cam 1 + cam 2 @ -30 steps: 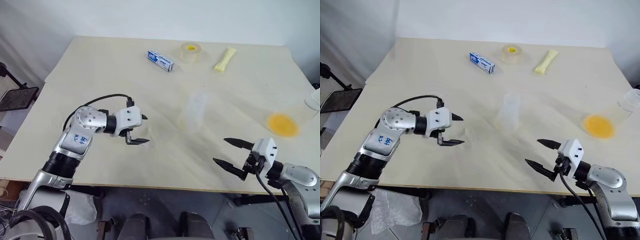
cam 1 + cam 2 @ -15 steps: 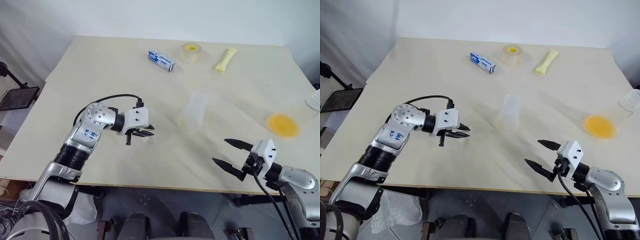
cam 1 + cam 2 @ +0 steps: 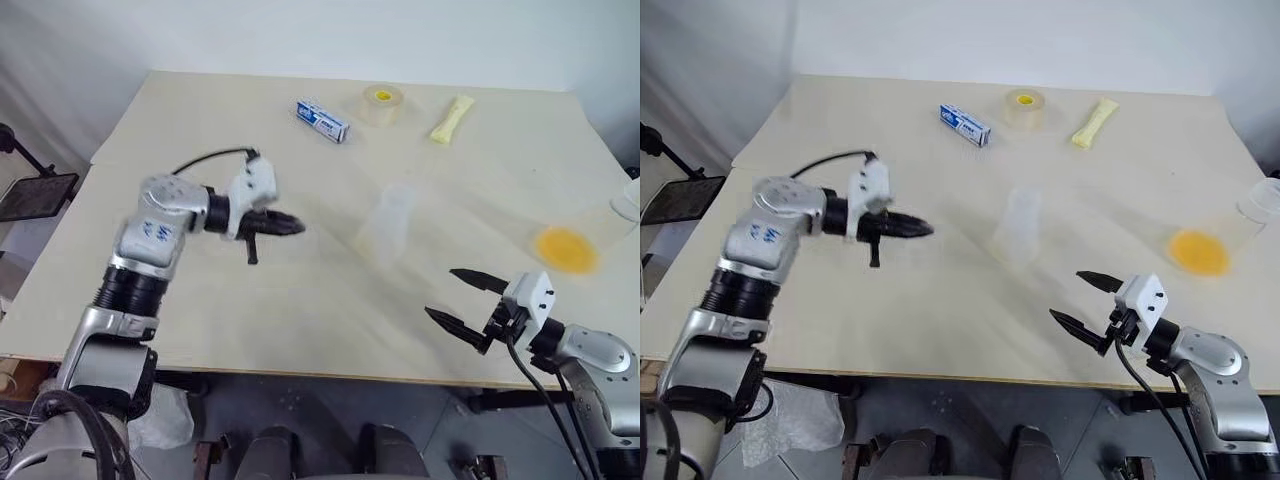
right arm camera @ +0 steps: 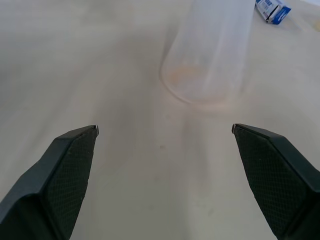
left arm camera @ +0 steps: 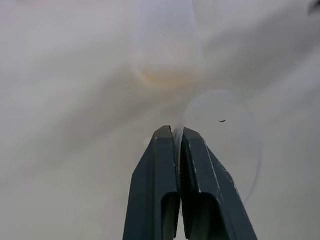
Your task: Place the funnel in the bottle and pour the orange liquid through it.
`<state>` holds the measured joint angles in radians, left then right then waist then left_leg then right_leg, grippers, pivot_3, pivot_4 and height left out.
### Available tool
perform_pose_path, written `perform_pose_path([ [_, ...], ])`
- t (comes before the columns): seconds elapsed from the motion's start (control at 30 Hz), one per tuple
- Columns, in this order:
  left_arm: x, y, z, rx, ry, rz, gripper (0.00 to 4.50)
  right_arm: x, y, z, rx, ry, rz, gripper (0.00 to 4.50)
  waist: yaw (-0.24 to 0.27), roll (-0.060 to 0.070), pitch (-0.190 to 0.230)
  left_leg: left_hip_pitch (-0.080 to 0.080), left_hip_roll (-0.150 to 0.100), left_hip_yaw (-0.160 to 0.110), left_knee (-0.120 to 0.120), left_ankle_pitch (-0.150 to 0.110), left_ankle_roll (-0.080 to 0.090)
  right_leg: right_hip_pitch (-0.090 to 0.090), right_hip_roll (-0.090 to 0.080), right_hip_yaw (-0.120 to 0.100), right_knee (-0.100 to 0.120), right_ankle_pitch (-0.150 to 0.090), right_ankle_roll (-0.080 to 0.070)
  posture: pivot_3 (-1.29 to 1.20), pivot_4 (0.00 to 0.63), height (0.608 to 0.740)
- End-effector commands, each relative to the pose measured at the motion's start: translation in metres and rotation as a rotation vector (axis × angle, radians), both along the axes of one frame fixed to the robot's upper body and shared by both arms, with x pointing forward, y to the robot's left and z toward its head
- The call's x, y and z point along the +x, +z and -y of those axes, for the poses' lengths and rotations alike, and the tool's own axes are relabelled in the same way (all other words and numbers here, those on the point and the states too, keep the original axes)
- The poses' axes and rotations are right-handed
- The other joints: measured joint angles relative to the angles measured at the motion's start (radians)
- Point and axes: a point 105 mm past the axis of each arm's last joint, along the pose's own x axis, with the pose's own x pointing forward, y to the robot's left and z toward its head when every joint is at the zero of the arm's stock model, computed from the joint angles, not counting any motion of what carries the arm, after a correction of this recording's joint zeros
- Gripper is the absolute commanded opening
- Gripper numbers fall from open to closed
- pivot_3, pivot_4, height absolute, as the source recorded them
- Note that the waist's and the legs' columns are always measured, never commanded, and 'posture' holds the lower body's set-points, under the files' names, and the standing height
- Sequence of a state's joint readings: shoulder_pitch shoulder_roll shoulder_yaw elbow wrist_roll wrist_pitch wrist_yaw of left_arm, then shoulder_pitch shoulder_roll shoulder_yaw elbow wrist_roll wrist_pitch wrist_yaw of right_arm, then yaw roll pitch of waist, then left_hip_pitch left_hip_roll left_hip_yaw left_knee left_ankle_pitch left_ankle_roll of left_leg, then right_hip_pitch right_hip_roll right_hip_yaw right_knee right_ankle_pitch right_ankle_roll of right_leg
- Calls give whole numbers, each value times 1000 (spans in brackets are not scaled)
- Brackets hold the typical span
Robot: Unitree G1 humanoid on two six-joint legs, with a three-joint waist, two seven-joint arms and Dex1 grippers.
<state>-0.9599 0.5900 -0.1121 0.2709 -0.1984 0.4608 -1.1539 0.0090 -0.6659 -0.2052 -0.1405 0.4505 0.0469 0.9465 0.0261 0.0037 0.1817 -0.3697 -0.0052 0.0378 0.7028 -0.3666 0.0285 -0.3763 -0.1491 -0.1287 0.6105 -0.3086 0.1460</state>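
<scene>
My left gripper (image 3: 290, 226) hangs above the table's left-middle, pointing toward the bottle (image 3: 388, 225). Its fingers are shut on the rim of the clear funnel (image 5: 222, 140), whose round mouth shows beside the fingertips (image 5: 165, 137) in the left wrist view. The bottle stands upright at mid-table, faint and colourless, and also appears ahead of my right gripper (image 4: 164, 129). The orange liquid (image 3: 565, 248) is a round patch inside a clear vessel at the right. My right gripper (image 3: 440, 292) stays near the front edge, open and empty.
A blue-and-white box (image 3: 321, 120), a clear tape roll with a yellow core (image 3: 381, 102) and a pale yellow wrapped stick (image 3: 450, 118) lie at the back. A clear cup (image 3: 1262, 200) sits at the right edge.
My left gripper closed on the funnel and lifted it off the table, tilting toward the bottle. The right arm kept still.
</scene>
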Motion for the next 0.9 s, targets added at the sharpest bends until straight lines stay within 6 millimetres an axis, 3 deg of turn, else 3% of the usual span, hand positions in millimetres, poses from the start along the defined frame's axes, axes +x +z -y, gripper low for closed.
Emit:
perform_pose_path([
  [0.03,-6,33,2,-114,-14,27,7,2,15,6,38,-24,55,4500,-1,0,0,0,0,0,0,0,0,0,0,0,0,0,0,0,150,740],
  [0.2,0,77,0,-316,44,-75,7,4,32,4,69,-6,89,4500,1,-1,1,0,0,0,0,0,0,0,0,0,0,0,0,0,150,740],
  [0.4,4,90,22,-384,6,-286,7,3,49,-7,76,43,129,4500,-1,-1,1,0,-1,-1,1,0,0,0,0,0,1,0,0,0,150,740],
  [0.63,14,94,42,-367,16,-485,7,2,58,-12,67,58,158,4500,-2,-2,1,-1,-2,0,0,0,0,-1,0,-1,1,0,0,0,150,740],
  [0.9,11,86,61,-281,-45,-677,7,0,61,-13,57,66,168,4500,-4,-2,1,-1,-2,9,-1,0,0,-1,0,-2,0,0,0,0,150,740],
])
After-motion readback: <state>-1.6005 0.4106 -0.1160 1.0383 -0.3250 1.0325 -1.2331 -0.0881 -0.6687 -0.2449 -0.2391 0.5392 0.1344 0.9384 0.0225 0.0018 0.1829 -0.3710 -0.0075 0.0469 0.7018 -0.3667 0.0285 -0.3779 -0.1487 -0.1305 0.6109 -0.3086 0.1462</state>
